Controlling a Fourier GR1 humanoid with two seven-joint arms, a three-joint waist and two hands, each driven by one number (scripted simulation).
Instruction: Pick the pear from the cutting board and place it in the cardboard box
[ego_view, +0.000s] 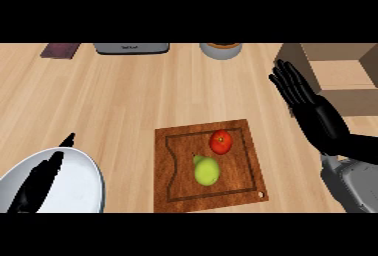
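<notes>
1. The task is at its start: the pear (207, 171) lies on the board (240, 192), beside a tomato (221, 141), and the box (341, 74) has not received it yet.
2. The right hand (314, 112) is raised near the box, fingers straight and holding nothing, well apart from the pear.
3. The left hand (37, 185) rests over a plate (81, 185), fingers relaxed.

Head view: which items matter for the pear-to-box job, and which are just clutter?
Job items:
pear, on the cutting board
cardboard box, far right
right hand, open, raised beside the box

Just lying about:
tomato, also on the board
white plate, under the open left hand
grey appliance, bowl and dark flat item at the far edge
</notes>
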